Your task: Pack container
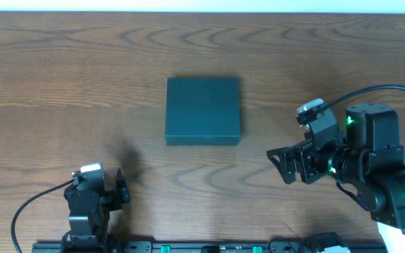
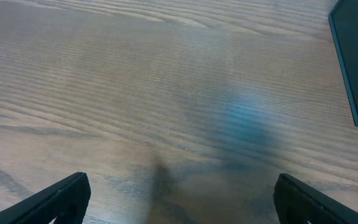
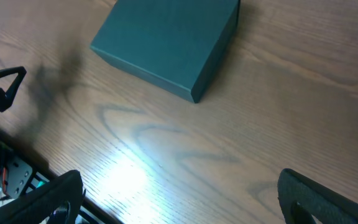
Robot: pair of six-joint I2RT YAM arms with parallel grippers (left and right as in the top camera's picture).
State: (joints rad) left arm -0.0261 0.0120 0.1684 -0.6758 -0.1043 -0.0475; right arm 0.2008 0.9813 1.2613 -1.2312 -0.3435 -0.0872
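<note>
You have one wooden table [image 1: 48,70], brown with a strong grain, and it fills every view.

There are two arms on it. The right arm [image 1: 371,161] is the bulkier shape from overhead. It is black with green lights on its joints and reaches in from the near right corner. The left arm [image 1: 86,204] sits low at the near left edge, by a black rail [image 1: 188,247] that runs along that edge.

You have one container [image 1: 203,111], and no other loose item shows. It is a dark teal, matte, roughly square box, lying flat with its lid down. The top is plain and unmarked, and the side walls are shallow and darker in shade. It rests near the middle of the table, slightly toward the far side, between the two arms and well apart from both. The right wrist camera shows it cut off by the top of the picture, with one corner pointing toward the lens. The left wrist camera catches only one edge of it at the upper right.

There are two grippers, one on each arm. The right gripper [image 1: 278,166] points toward the box with its fingers spread wide and nothing between them. The left gripper [image 1: 121,187] has its fingers wide apart too, over bare wood.

One black cable [image 1: 385,90] arcs off the right arm, and one cable [image 1: 27,211] loops from the left arm.
</note>
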